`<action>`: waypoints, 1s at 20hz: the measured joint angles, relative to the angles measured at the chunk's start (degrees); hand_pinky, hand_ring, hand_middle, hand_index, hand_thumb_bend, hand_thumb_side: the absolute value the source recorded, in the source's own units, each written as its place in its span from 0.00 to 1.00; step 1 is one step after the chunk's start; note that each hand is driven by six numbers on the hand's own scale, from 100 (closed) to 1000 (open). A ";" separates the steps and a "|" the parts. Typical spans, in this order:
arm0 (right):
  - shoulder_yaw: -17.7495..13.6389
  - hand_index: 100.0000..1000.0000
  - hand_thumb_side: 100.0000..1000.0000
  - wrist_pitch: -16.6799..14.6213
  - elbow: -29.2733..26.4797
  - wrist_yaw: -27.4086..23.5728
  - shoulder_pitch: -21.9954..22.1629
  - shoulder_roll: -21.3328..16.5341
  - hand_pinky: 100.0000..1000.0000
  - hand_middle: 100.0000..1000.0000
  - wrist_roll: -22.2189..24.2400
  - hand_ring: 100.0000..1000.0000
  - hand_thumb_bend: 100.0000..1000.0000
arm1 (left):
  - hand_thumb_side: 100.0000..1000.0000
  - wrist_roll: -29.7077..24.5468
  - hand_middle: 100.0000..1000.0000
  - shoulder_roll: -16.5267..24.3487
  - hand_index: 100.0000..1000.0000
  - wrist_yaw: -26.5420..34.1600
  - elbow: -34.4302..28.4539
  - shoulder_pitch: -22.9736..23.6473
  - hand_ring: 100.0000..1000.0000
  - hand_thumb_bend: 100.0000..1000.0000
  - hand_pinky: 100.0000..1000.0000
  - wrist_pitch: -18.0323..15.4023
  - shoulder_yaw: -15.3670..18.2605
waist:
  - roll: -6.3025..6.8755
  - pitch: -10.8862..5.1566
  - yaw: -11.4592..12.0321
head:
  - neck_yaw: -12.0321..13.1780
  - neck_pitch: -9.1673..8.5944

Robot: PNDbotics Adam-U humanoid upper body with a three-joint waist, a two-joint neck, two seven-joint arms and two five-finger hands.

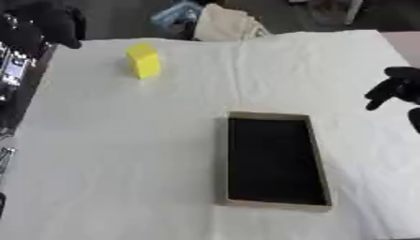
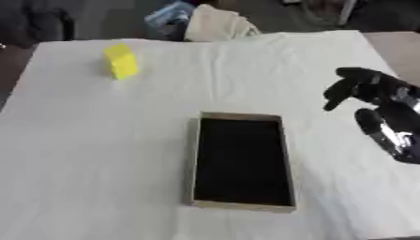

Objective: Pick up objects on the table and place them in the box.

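- Right eye view shows the right robot hand point(image 2: 373, 101) at the right edge of the picture, above the bench point(image 2: 98, 154), which is covered with a white, slightly creased cloth.
- That black robot hand holds nothing; its fingers point(image 2: 336, 97) are bent downward and spread apart, with the thumb part lower down towards the edge of the picture.
- Left eye view shows the left robot hand at its upper left corner, above the bench; it holds nothing, but whether it is open or closed cannot be told.
- The small yellow rectangular block point(image 1: 144, 60) stands upright on the far left part of the bench, well apart from the right robot hand.
- The shallow rectangular box with tan cardboard walls and a black inside point(image 2: 195, 159) lies flat near the middle of the bench, its long side running away from the robot.
- The block is outside the box, well apart from it, towards the far left.
- Nothing can be seen inside the box.
- A pale cloth bundle point(image 2: 215, 24) and something blue point(image 2: 168, 13) lie beyond the far edge of the bench.
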 measured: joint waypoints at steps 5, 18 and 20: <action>1.21 0.93 0.57 0.32 0.47 -0.89 0.78 0.29 0.75 0.67 0.97 0.60 0.00 | 0.24 3.42 0.64 3.20 0.81 3.50 -0.96 -6.54 0.65 0.57 0.80 -3.38 5.55 | 0.06 -2.15 -2.21 | 1.33 0.91; 1.82 0.93 0.57 0.62 0.69 -1.66 -0.14 0.32 0.75 0.67 1.45 0.60 0.00 | 0.32 15.38 0.67 6.92 0.80 15.57 -1.24 -26.25 0.68 0.82 0.77 -14.85 11.31 | 0.40 -1.52 -4.83 | 2.55 0.36; 2.11 0.93 0.57 0.69 0.69 -1.81 -0.56 0.32 0.75 0.67 1.53 0.60 0.00 | 0.35 17.20 0.67 6.92 0.79 17.37 -0.50 -29.20 0.68 0.84 0.77 -14.90 11.91 | 0.58 -1.33 -5.59 | 2.78 0.24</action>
